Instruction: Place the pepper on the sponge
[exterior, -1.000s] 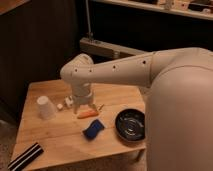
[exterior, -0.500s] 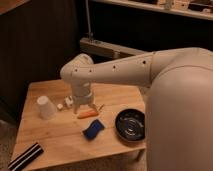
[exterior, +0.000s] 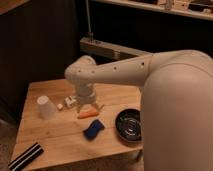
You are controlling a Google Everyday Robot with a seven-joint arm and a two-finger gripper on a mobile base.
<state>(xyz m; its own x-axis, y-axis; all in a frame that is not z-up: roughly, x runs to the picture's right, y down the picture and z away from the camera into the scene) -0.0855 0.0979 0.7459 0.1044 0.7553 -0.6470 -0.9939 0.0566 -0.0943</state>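
Note:
The orange-red pepper (exterior: 88,114) lies on the wooden table (exterior: 50,130), just behind the deep-blue sponge (exterior: 93,129) and apart from it. My gripper (exterior: 87,105) hangs at the end of the white arm directly over the pepper's back edge, well above it. The fingers show below the wrist.
An upturned white cup (exterior: 45,106) stands at the left, with small white pieces (exterior: 69,102) beside the gripper. A dark bowl (exterior: 130,125) sits right of the sponge. A black-and-white striped strip (exterior: 27,155) lies at the front left corner. My arm's bulk fills the right side.

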